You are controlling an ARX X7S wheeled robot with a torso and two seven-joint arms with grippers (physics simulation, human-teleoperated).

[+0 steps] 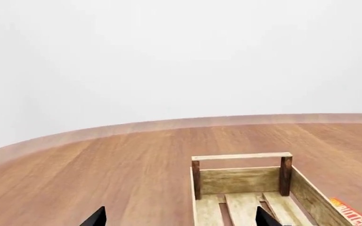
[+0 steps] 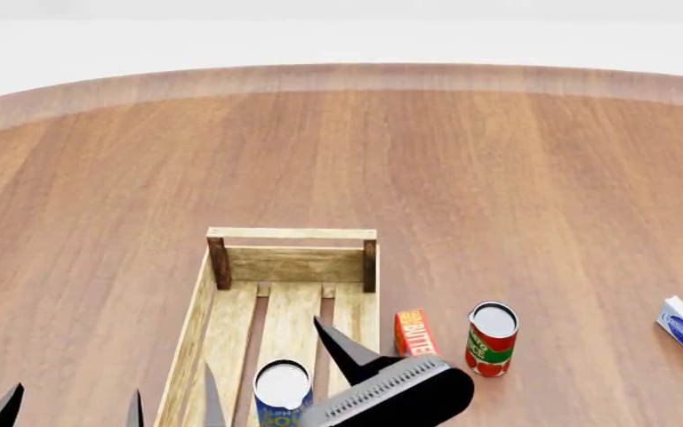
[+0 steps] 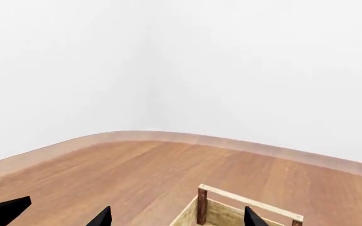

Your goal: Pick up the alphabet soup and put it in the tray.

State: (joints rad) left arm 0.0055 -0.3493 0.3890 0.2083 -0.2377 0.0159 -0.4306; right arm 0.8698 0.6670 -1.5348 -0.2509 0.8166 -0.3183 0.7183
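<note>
Head view: the alphabet soup [image 2: 282, 393] stands upright at bottom centre, inside the tray [image 2: 293, 234], near its lower cut-off end, white top showing, blue label just visible. The right gripper [image 2: 268, 378] sits at bottom centre; one dark finger rises just right of the can, a second dark point shows just left of it. The jaws appear to straddle the can, but contact is not visible, so I cannot tell whether they are clamped on it or spread. The left gripper [image 2: 68, 407] shows only two dark tips at bottom left, outside the tray's left wall; in the left wrist view its tips sit well apart, so it reads as released and empty.

Judgement: step in hand is the placement. The can appears to be over or on the slats. To do it well: confirm the base rests on the slats, not on a gap edge, part the fingers fully, then lift straight up so neither finger tips the can.

Hidden: can base, the tray's near end and the right palm are cut off. Neither wrist view shows the can. The red-and-green can [image 2: 491, 339] and orange butter box [image 2: 414, 333] stand right of the tray.
</note>
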